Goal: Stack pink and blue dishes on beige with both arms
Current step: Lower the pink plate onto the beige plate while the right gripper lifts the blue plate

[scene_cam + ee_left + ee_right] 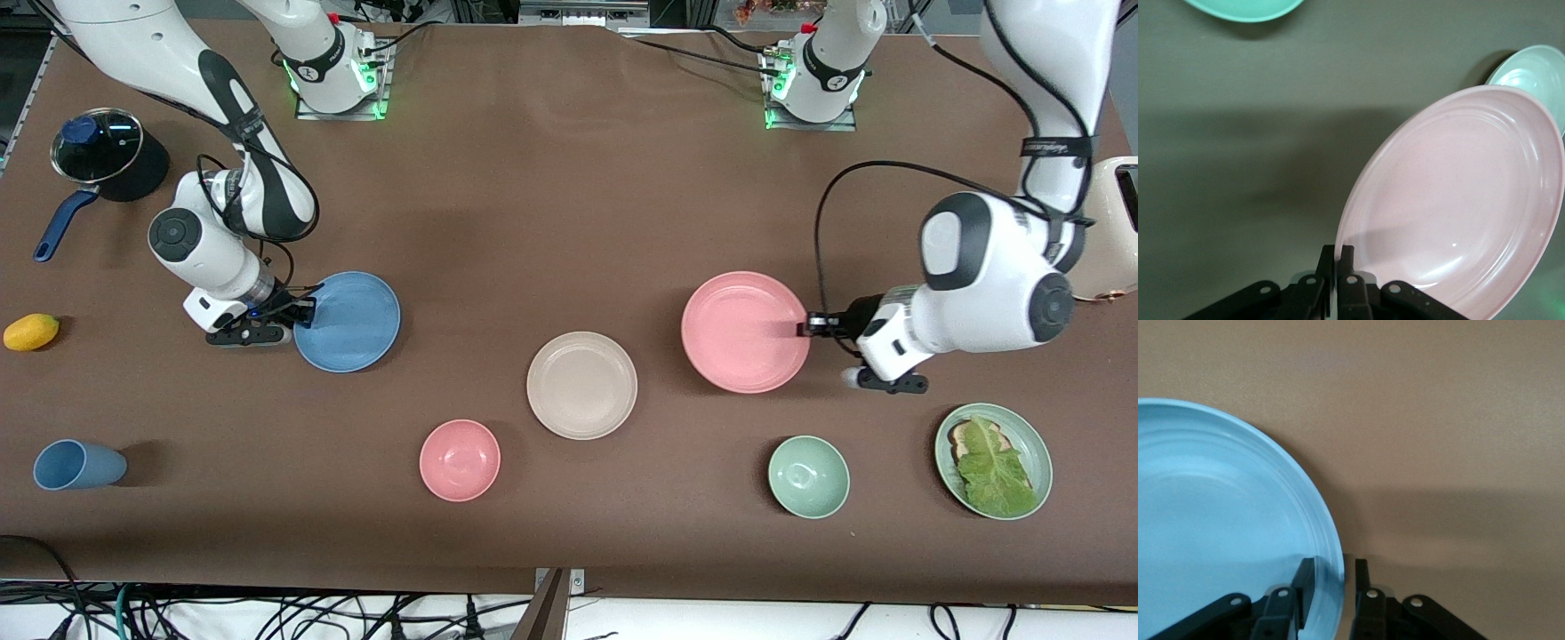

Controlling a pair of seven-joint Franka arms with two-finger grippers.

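The salmon pink plate (745, 332) (1458, 200) is toward the left arm's end of the table. My left gripper (803, 327) (1338, 250) is shut on its rim, and the plate looks slightly tilted with a shadow under it. The sky blue plate (348, 322) (1218, 507) lies flat toward the right arm's end. My right gripper (307, 311) (1333, 563) is open and straddles its rim, one finger inside the plate and one outside with a gap. The beige plate (581, 385) lies bare between the two, nearer the front camera.
A pink bowl (460, 460), a green bowl (808, 476) (1535, 73) and a green plate (1040, 444) with toast and lettuce lie near the front edge. A blue cup (78, 465), a yellow fruit (31, 332) and a lidded pot (108, 160) sit at the right arm's end; a toaster (1116, 227) at the left arm's.
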